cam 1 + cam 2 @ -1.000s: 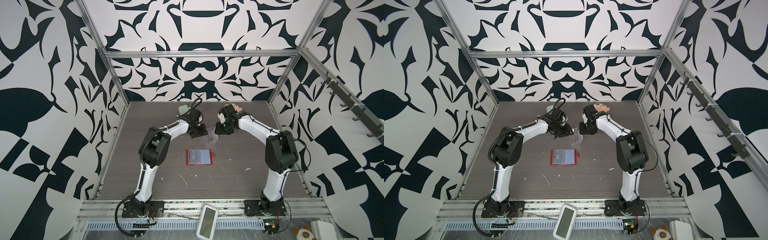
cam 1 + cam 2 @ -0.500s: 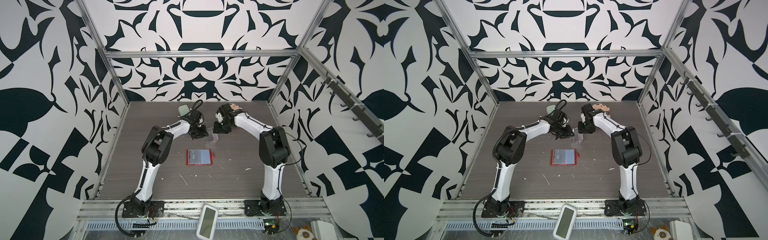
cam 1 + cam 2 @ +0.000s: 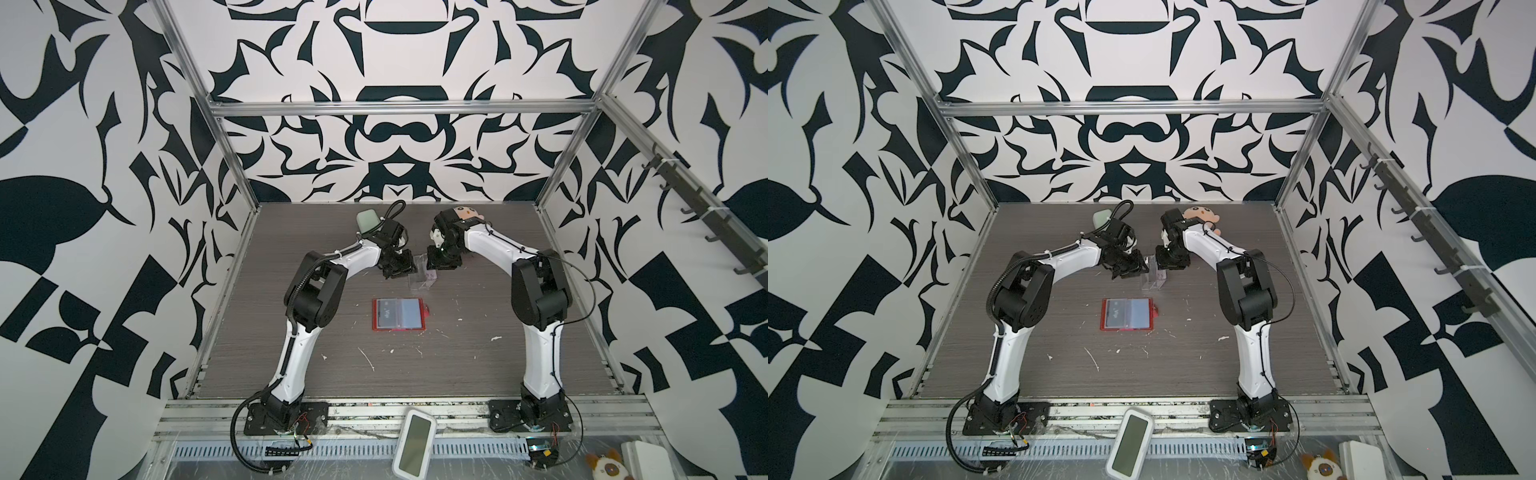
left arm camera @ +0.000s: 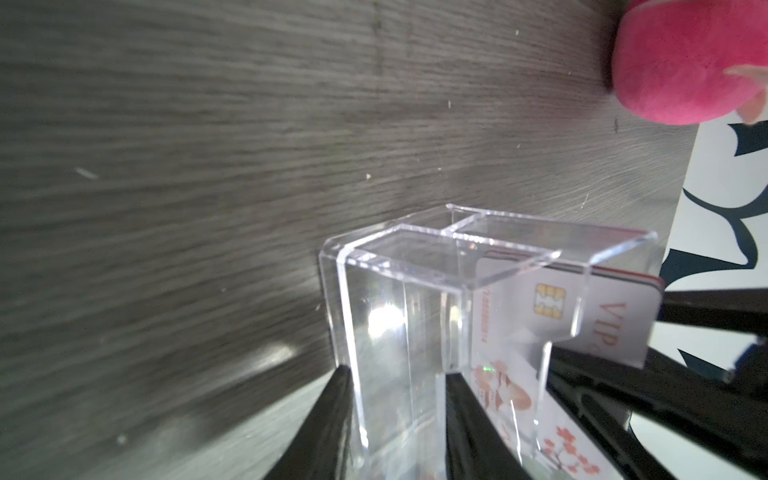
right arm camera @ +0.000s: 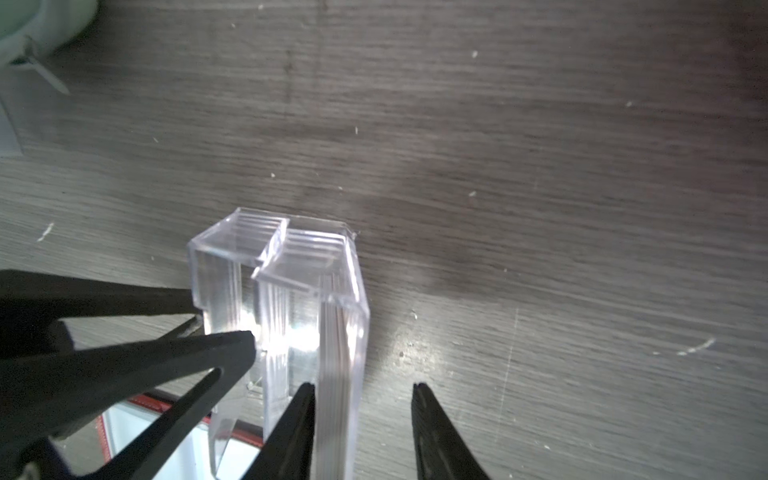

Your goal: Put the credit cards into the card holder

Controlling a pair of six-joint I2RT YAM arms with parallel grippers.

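Observation:
The red card holder (image 3: pixel 399 329) lies open on the table's middle, and a dark card with "Vip" lettering (image 3: pixel 388 312) shows in its left sleeve. Behind it stands a clear acrylic box (image 3: pixel 422 277). A white VIP credit card (image 4: pixel 606 328) stands in its far compartment, where several card edges (image 5: pixel 332 357) show as a stack. My left gripper (image 4: pixel 397 374) is shut on the box's near compartment, one finger against each wall. My right gripper (image 5: pixel 362 386) straddles the card stack. One finger touches it and the other stands apart, so it is open.
A pale green case (image 3: pixel 368 220) and a plush toy (image 3: pixel 467 212) sit at the back, just behind the two wrists. The toy's pink part (image 4: pixel 685 62) shows beyond the box. A white device (image 3: pixel 413 446) rests on the front rail.
Both grippers have come in closer to the clear box. The left jaws narrowed onto it. The right arm's elbow swung inward and its jaws narrowed slightly.

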